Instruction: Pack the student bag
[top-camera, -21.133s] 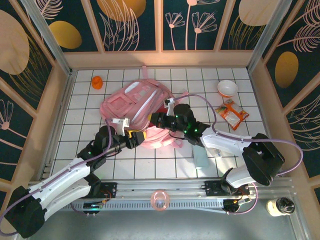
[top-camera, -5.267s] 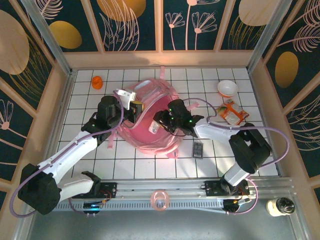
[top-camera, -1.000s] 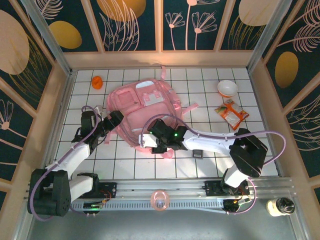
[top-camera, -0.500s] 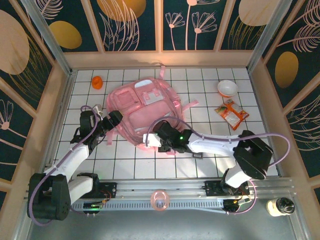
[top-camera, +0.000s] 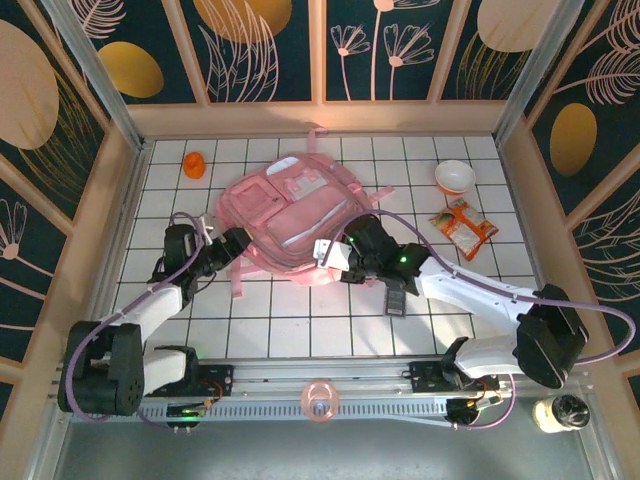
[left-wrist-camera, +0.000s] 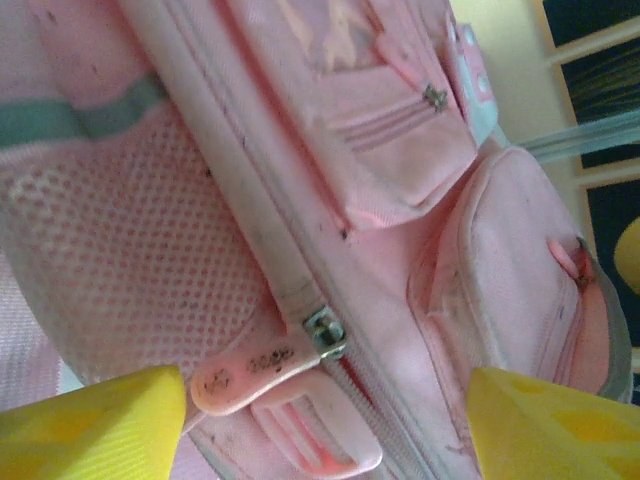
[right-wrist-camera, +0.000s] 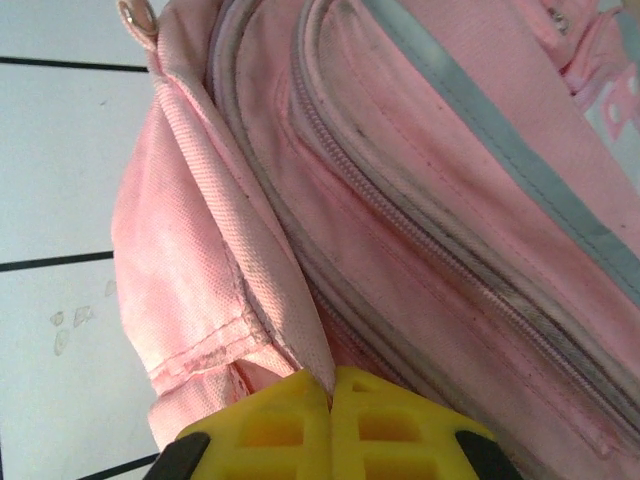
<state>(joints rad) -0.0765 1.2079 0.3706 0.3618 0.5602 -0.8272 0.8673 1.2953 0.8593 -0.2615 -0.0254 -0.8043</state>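
The student bag (top-camera: 290, 215), pale pink with zipped front pockets, lies front-up in the middle of the tiled table. My left gripper (top-camera: 232, 245) is at its left edge. In the left wrist view the gripper (left-wrist-camera: 325, 430) stands open, its yellow fingers (left-wrist-camera: 90, 430) either side of the main zip's slider and pink pull tab (left-wrist-camera: 245, 372). At the bag's near right edge, my right gripper (top-camera: 325, 252) is shut on a fold of the bag's pink fabric (right-wrist-camera: 250, 250), the yellow fingertips (right-wrist-camera: 290, 425) pressed together on it.
A black flat device (top-camera: 396, 297) lies just right of the right gripper. A snack packet (top-camera: 463, 227) and a white bowl (top-camera: 455, 177) sit at the back right, and an orange object (top-camera: 194, 163) at the back left. On the front rail rests a pink ring (top-camera: 320, 398).
My right gripper shut on the bag's edge and moved back and to the right with it. The bag shifted. My left gripper stayed at the bag's left side, its fingers opening somewhat.
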